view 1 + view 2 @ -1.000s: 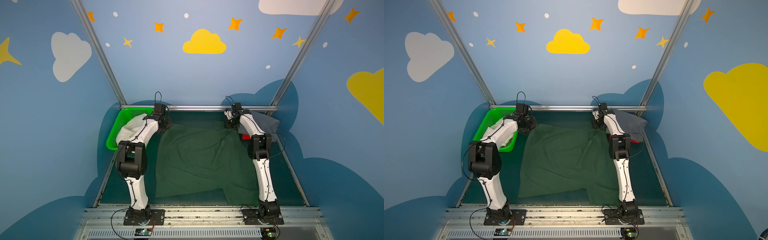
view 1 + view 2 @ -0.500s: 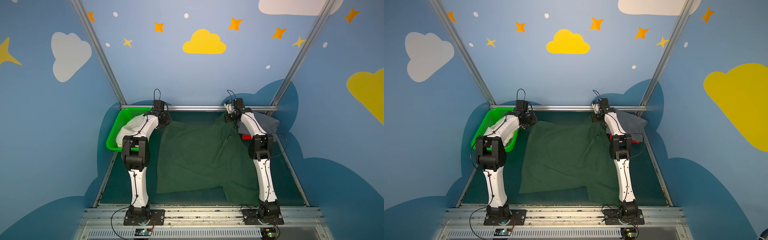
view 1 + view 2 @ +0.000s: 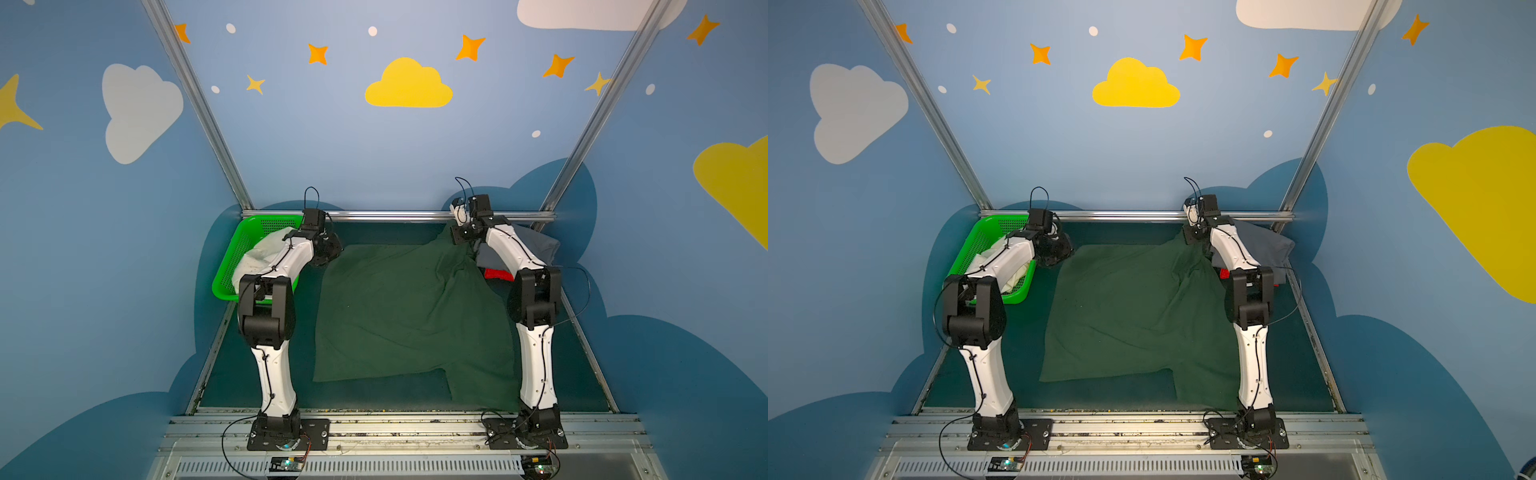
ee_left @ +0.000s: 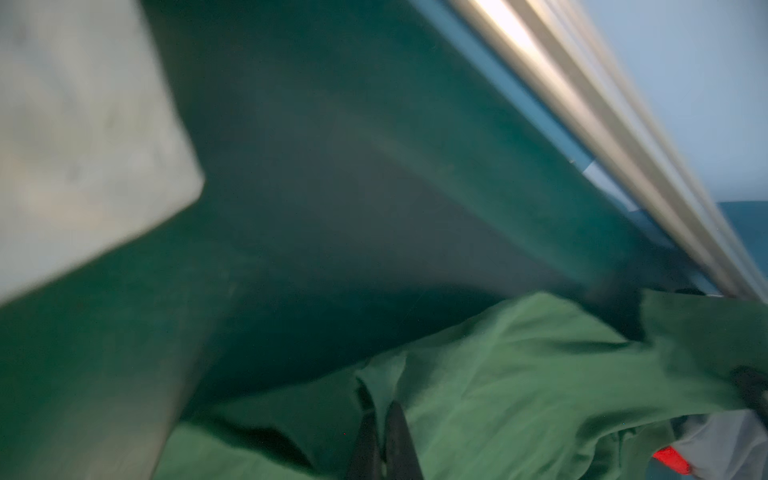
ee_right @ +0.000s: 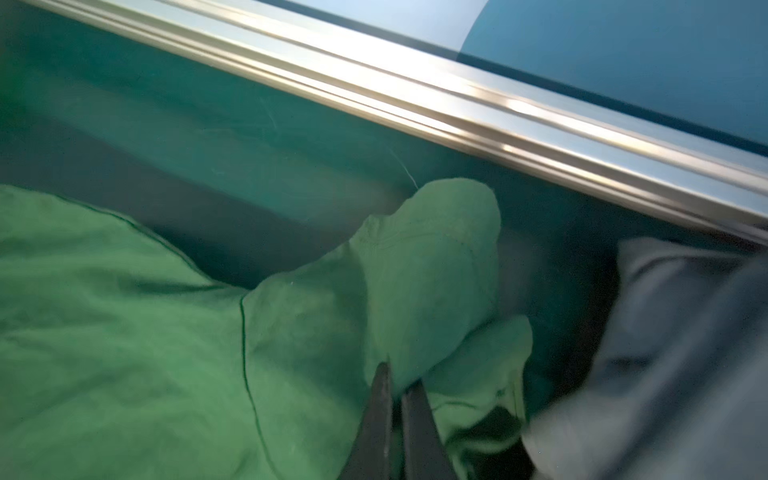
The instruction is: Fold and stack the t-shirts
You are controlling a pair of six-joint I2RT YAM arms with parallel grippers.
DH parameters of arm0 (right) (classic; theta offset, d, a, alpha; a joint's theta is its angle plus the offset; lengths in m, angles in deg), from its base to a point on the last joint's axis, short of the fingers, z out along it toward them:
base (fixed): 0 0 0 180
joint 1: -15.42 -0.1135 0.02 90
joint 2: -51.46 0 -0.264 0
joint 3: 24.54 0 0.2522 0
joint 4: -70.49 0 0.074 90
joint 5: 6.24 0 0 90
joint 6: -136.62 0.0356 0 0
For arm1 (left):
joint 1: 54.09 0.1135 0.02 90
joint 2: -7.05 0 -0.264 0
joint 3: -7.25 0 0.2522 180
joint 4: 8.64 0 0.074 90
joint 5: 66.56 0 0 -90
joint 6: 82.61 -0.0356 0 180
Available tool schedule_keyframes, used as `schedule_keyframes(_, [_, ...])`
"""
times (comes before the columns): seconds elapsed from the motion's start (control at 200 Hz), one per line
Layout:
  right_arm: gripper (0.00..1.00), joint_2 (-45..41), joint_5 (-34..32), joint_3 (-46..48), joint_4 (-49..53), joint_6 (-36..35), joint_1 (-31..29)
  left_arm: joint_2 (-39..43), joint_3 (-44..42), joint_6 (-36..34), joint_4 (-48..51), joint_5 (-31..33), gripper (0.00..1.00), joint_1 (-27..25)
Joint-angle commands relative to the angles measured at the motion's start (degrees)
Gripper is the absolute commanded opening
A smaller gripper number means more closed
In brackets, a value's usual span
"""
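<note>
dark green t-shirt (image 3: 399,316) lies spread on the mat (image 3: 374,395); i have left gripper (image 4: 382,444) and right gripper (image 5: 397,395) each pinched shut on a far corner, i think to pull that edge taut for folding; grey t-shirt (image 3: 536,245) sits beside it, far right

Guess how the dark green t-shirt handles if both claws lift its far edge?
Probably floppy: the dark green t-shirt bunches into folds where the right claw pinches it. Likely to sag between grips; creases run diagonally across it. Probably drags rather than slides freely, since most of it lies flat on the mat.
</note>
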Motion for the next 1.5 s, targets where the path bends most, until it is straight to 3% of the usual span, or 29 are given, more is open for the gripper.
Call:
schedule_keyframes(0.0, [0.00, -4.45, -2.38, 5.08, -5.44, 1.13, -0.45, 6.32, -5.72, 0.80, -5.50, 1.90, 0.03, 0.30])
schedule_keyframes(0.085, [0.00, -4.05, -2.63, 5.62, -6.09, 1.08, -1.09, 8.31, -7.93, 1.21, -6.89, 1.83, 0.03, 0.62])
schedule_keyframes(0.165, [0.00, -0.53, -3.05, 0.54, -3.54, 0.89, -1.66, 7.62, -6.21, 1.07, -6.34, 1.84, 0.03, 0.83])
schedule_keyframes(0.32, [0.00, 11.08, -3.81, -20.15, 6.39, 1.91, -1.80, 2.28, 2.96, 0.61, -4.04, 1.75, 0.03, 1.24])
schedule_keyframes(0.38, [0.00, 15.02, -3.35, -26.92, 8.19, 2.38, -1.85, -0.75, 7.28, 0.37, -2.30, 5.07, 0.03, 2.05])
schedule_keyframes(0.48, [0.00, 17.83, -2.56, -32.12, 8.91, 2.80, -2.08, -6.16, 15.74, 0.35, 2.30, 5.35, 0.03, 4.07])
schedule_keyframes(0.616, [0.00, 15.40, -2.14, -27.09, 5.81, 2.77, -2.59, -10.62, 23.32, -0.38, 6.96, 2.81, 0.03, 5.30])
schedule_keyframes(0.751, [0.00, 14.33, -3.27, -24.90, 5.26, 1.79, -2.86, -10.17, 23.46, -0.37, 5.94, 3.88, 0.03, 5.32])
schedule_keyframes(0.891, [0.00, 13.28, -4.91, -24.50, 7.36, 0.81, -3.07, -9.18, 24.19, -1.38, 7.04, 0.88, 0.03, 5.13])
schedule_keyframes(1.146, [0.00, 1.99, -8.53, -4.80, -0.96, 2.00, -3.17, -0.51, 7.04, -0.50, -1.79, 1.80, 0.03, 4.87])
schedule_keyframes(1.496, [0.00, -8.95, -11.85, 12.08, -5.56, 8.20, -3.65, 1.68, -2.22, -0.92, -6.34, 6.04, 0.03, 4.96])
